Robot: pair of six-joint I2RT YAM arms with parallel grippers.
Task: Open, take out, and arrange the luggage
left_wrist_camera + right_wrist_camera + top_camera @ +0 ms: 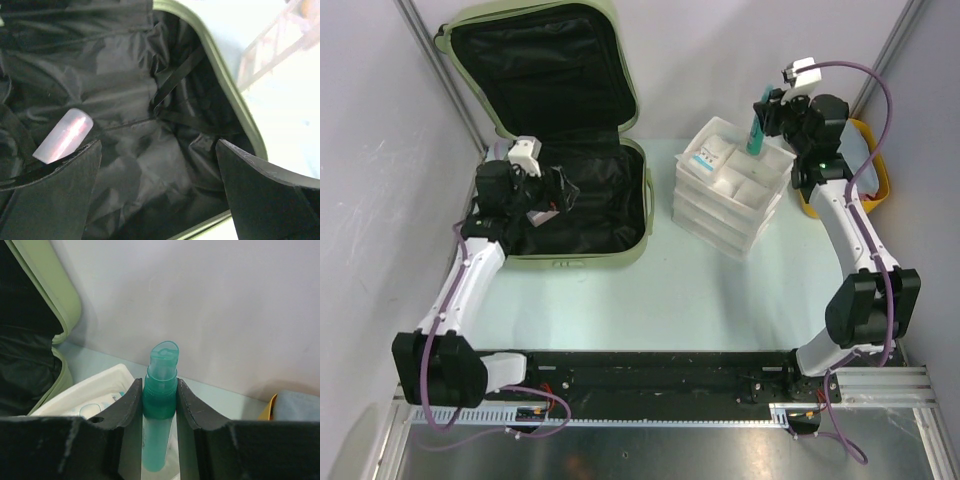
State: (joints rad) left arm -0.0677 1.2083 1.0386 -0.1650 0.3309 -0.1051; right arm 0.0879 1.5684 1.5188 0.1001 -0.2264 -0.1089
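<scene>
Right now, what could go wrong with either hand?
The right hand grips the teal bottle only at its neck, so it may slip or tilt above the white organizer tray. The open left hand hovers above the luggage; loose black lining could snag it, or it may push the pale pink tube under a fold.

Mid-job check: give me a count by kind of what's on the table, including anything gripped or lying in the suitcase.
Suitcase: 1
Organizer: 1
Tub: 1
Teal bottle, in right gripper: 1
Pink tube, in suitcase: 1
Total: 5
Organizer contents too small to count.
</scene>
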